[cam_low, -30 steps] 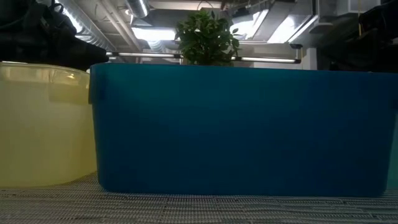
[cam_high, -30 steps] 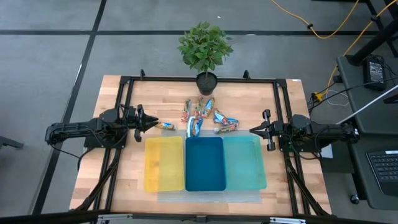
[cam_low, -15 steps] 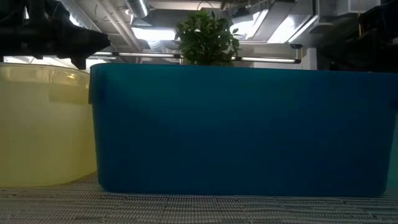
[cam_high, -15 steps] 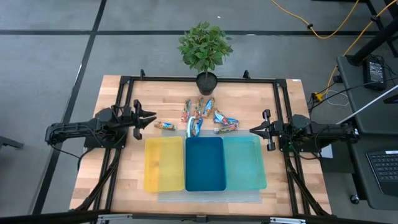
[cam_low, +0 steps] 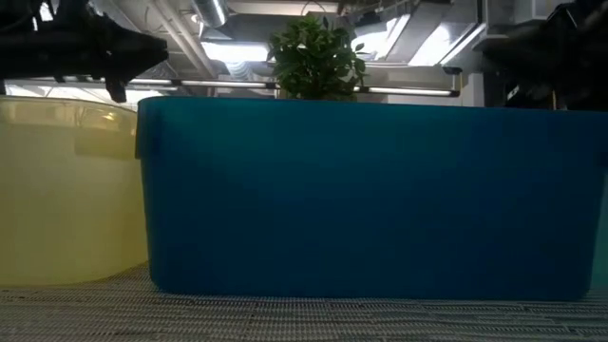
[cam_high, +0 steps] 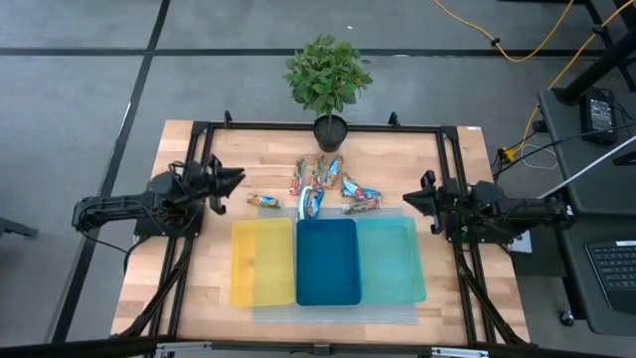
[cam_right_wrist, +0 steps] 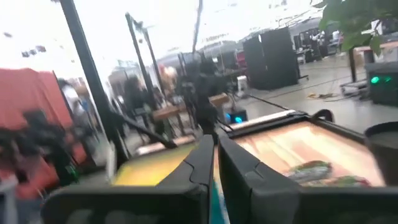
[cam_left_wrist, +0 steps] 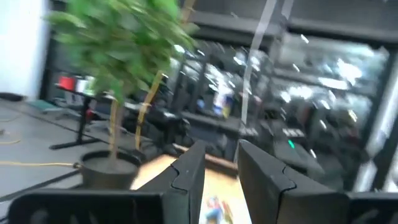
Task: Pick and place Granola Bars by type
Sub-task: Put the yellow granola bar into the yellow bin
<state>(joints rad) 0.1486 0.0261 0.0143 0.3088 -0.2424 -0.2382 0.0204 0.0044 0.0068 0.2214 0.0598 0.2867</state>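
While most bars lie on the bare wood and all three trays stand empty, the sort looks barely begun. Granola Bars: a loose scatter between the potted plant and the far rims of the trays. One orange-brown stray bar sits apart on the left, long axis roughly across the table, one end toward the left arm, just beyond the yellow tray. In the main bunch the axes disagree: a blue bar runs nearly front to back, close to the rim of the dark blue tray; others at the right lie slanted or crosswise, near the teal tray

Left gripper hangs over the wood beside the stray bar, apart from it, fingers with a narrow gap and nothing between them. Right gripper waits at the right edge, fingers pressed together, empty

Judgement: next pick is likely the stray bar, being isolated. Best to open wider, turn the wrist so the fingers close across the bar's short width, come straight down, and pinch mid-length. Crinkly wrapper may slip, so a centred grip matters. Which tray suits which type I cannot tell
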